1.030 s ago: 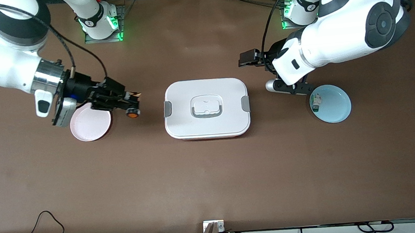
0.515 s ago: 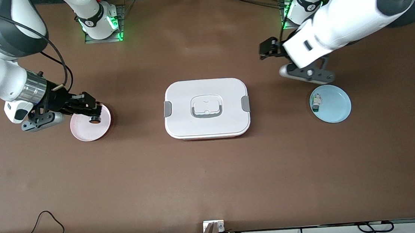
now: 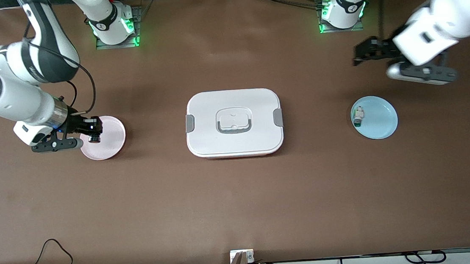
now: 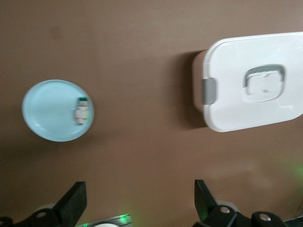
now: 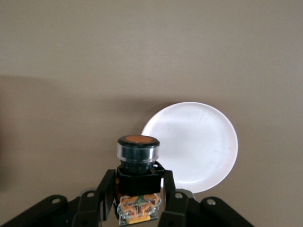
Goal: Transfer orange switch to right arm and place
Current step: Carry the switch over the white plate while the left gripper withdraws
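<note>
The orange switch (image 5: 137, 163), a black body with a round orange cap and brassy terminals, sits between the fingers of my right gripper (image 5: 137, 191), which is shut on it. In the front view the right gripper (image 3: 94, 129) holds the switch (image 3: 94, 138) above the rim of the pink plate (image 3: 110, 136), at the side toward the right arm's end of the table. My left gripper (image 3: 360, 55) hangs open and empty over bare table beside the blue plate (image 3: 380, 119). In the left wrist view the left gripper (image 4: 139, 205) has its fingers spread wide.
A white lidded box (image 3: 234, 123) with grey clips stands mid-table between the two plates. A small white-and-green part (image 3: 358, 117) lies in the blue plate. Cables and a small display run along the table edge nearest the front camera.
My right gripper carried the switch from beside the white box to above the pink plate's rim. The left arm drew back toward its own end of the table, still open.
</note>
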Robot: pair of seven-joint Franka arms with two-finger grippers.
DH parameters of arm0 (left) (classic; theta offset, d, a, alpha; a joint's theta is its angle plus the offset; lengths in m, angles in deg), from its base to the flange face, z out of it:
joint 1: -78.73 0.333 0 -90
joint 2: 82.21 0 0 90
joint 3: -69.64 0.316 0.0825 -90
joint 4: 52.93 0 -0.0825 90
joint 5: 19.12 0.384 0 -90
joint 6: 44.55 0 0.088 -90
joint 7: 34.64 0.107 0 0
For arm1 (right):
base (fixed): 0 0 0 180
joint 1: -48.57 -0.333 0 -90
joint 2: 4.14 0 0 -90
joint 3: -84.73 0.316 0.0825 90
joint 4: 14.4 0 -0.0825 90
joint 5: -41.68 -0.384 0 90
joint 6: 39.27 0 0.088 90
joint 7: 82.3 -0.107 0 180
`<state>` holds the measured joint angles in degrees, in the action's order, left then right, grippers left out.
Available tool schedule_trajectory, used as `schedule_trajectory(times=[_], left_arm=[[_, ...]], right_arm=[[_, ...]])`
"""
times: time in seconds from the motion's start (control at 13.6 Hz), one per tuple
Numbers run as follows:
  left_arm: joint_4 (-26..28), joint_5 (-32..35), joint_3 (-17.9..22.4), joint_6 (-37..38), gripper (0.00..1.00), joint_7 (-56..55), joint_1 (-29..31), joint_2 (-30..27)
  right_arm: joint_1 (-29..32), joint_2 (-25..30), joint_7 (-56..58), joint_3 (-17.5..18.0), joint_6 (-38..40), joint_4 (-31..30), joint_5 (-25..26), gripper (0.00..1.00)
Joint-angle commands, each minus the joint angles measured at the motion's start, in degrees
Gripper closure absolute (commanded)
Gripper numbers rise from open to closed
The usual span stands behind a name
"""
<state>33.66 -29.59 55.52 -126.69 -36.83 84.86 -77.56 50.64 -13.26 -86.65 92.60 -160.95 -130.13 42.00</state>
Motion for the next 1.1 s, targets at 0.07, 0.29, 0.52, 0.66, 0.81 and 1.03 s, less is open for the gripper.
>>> schedule_trajectory(times=[0.07,0.29,0.52,0.66,0.81,1.03], left_arm=[[6.1,6.8,2.8,-0.8,0.0,4.6,0.5,-5.9],[6.3,7.8,2.8,-2.8,0.0,4.4,2.7,-6.8],[7.2,10.5,2.8,-5.2,0.0,4.2,3.6,-8.9],[8.1,10.9,2.8,-5.4,0.0,3.7,5.2,-9.8],[8.9,10.9,2.8,-5.9,0.0,0.7,5.5,-10.5],[8.9,10.5,2.8,-5.9,0.0,-2.8,5.2,-10.6]], right_arm=[[1.9,-2.8,-0.8,0.1,-8.4,-5.2,2.3,1.0],[2.0,-6.5,-0.4,-0.9,-16.5,-8.5,2.8,1.0],[2.6,-9.8,0.2,-0.9,-21.8,-10.1,3.7,1.0],[2.7,-10.9,0.2,-1.0,-22.4,-10.1,5.3,1.0],[2.9,-11.4,0.4,-0.9,-22.4,-10.8,6.0,0.98],[3.4,-10.7,1.0,-1.0,-22.2,-12.4,6.9,0.76]])
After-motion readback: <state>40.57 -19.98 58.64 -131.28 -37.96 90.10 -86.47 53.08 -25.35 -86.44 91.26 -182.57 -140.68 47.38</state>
